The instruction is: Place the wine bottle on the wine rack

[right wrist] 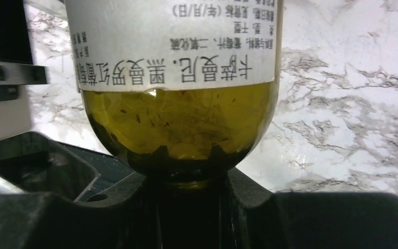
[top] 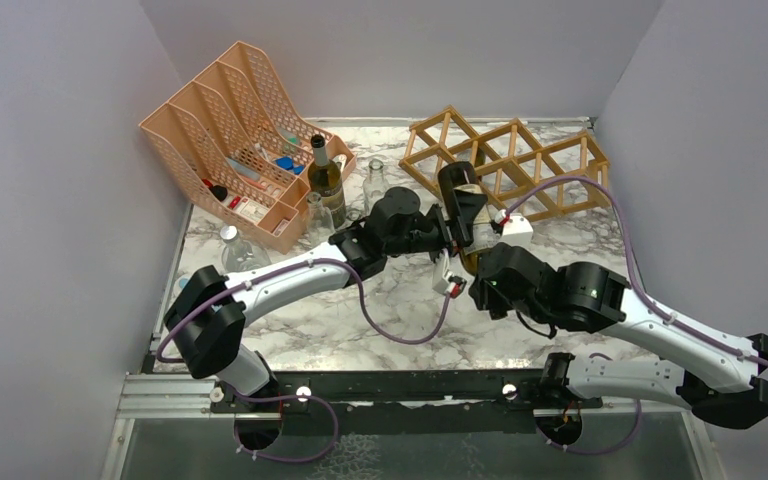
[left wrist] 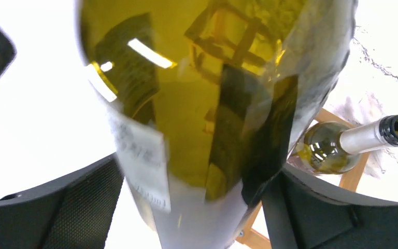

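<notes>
Seemingly to aim it at the wine rack (top: pixel 520 160) in the upper right, the right claw (right wrist: pixel 189 187) clamps the wine bottle (top: pixel 463 205) by its neck; the left claw (left wrist: pixel 194 207) straddles its body, grip unclear

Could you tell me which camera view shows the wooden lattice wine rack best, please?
The top external view: nearly all of the light-brown wooden lattice wine rack shows there. The left wrist view catches only a few bars behind the olive-green glass wine bottle; the right wrist view shows none.

Robot lab test cell: bare grey walls (top: pixel 60 150) around a marble-patterned table (top: pixel 315 335), aluminium mounting rail (top: pixel 160 395).
</notes>
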